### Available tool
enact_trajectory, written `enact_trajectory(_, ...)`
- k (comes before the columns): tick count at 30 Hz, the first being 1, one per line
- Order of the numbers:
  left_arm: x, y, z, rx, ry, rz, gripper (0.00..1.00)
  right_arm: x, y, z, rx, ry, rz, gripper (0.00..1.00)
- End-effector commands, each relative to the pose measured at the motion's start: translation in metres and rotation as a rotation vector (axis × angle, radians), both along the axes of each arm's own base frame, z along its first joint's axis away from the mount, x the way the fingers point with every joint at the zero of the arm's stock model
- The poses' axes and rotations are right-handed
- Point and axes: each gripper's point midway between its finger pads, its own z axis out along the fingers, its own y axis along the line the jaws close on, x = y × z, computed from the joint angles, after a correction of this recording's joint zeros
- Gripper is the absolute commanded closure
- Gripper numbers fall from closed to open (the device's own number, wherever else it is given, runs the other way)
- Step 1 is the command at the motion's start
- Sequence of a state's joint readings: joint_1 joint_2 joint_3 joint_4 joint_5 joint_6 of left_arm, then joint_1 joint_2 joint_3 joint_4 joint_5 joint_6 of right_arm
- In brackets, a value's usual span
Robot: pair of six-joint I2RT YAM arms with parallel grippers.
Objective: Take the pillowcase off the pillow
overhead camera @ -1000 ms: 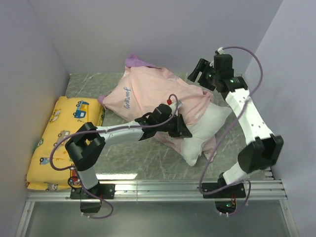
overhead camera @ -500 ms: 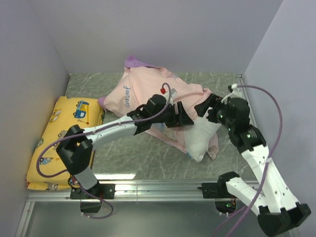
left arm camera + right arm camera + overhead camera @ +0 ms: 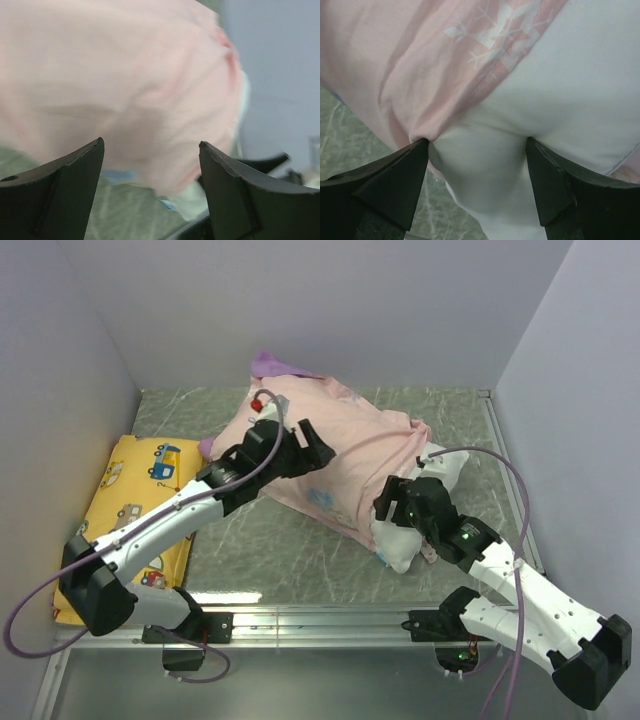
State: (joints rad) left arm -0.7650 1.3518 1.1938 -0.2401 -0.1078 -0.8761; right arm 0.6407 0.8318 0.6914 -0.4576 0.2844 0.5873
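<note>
Moved since: right gripper [image 3: 392, 502] has swung from far right to near right; left gripper [image 3: 303, 443] has let go of the near hem and drawn back far-left.
Right gripper: jaws spread wide, straddling the bare near-right end of the pillow [image 3: 570, 85], not yet squeezing it.
Pillow: lies on the table [image 3: 270, 550], long axis running near-right to far-left, its far part covered.
Pillowcase [image 3: 350, 445]: right side out, its open hem at the near-right end, bunched toward far-left.
Left gripper: jaws parted and empty, hovering over the far-left cloth.
Key relation: the right arm is nearer the pillow and the left nearer the cover, so opposite pulls should go along that axis.
Views: only the right wrist shows the hem seam at its left finger; the left wrist is blurred.
</note>
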Motion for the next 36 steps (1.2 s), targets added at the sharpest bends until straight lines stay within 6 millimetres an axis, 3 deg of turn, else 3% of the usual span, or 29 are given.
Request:
enact_trajectory(1, 0.016, 0.059, -0.03, 0.146, 0.011, 0.181, 0.18, 0.013, -0.01, -0.006, -0.039, -0.035, -0.097, 0.16)
enact_trajectory(5, 0.027, 0.08, -0.065, 0.206, 0.065, 0.232, 0.18, 0.016, -0.015, -0.009, -0.054, -0.041, -0.128, 0.27)
enact_trajectory(8, 0.04, 0.085, -0.079, 0.195, 0.08, 0.247, 0.19, 0.016, -0.018, -0.005, -0.057, -0.056, -0.141, 0.53)
enact_trajectory(9, 0.043, 0.085, -0.079, 0.184, 0.07, 0.248, 0.19, 0.016, -0.018, -0.004, -0.057, -0.059, -0.139, 0.68)
enact_trajectory(11, 0.051, 0.081, -0.075, 0.141, 0.044, 0.233, 0.2, 0.015, -0.018, -0.004, -0.056, -0.06, -0.134, 0.74)
enact_trajectory(14, 0.061, 0.076, -0.074, 0.14, 0.044, 0.227, 0.23, 0.012, -0.013, 0.001, -0.035, -0.061, -0.1, 0.5)
enact_trajectory(15, 0.062, 0.075, -0.075, 0.145, 0.046, 0.227, 0.26, 0.009, -0.013, 0.0, -0.038, -0.06, -0.088, 0.34)
enact_trajectory(18, 0.07, 0.076, -0.082, 0.159, 0.063, 0.242, 0.44, 0.002, -0.015, 0.007, -0.024, -0.081, -0.067, 0.21)
enact_trajectory(20, 0.074, 0.08, -0.08, 0.161, 0.064, 0.259, 0.69, -0.003, -0.017, 0.015, -0.007, -0.1, -0.059, 0.19)
enact_trajectory(23, 0.079, 0.086, -0.08, 0.169, 0.072, 0.283, 0.94, -0.01, -0.023, 0.018, -0.012, -0.103, -0.056, 0.18)
enact_trajectory(24, 0.08, 0.087, -0.079, 0.172, 0.073, 0.289, 0.97, -0.013, -0.025, 0.014, -0.025, -0.095, -0.05, 0.17)
enact_trajectory(29, 0.086, 0.09, -0.068, 0.156, 0.058, 0.292, 0.99, -0.015, -0.016, -0.006, -0.036, -0.042, -0.007, 0.15)
enact_trajectory(34, 0.095, 0.092, -0.06, 0.159, 0.045, 0.29, 1.0, 0.004, -0.005, -0.02, -0.062, -0.01, -0.027, 0.15)
enact_trajectory(35, 0.097, 0.094, -0.06, 0.163, 0.052, 0.294, 0.99, 0.008, -0.006, -0.021, -0.078, -0.008, -0.043, 0.18)
enact_trajectory(36, 0.1, 0.096, -0.058, 0.163, 0.05, 0.294, 0.99, 0.012, -0.01, -0.016, -0.097, -0.009, -0.064, 0.32)
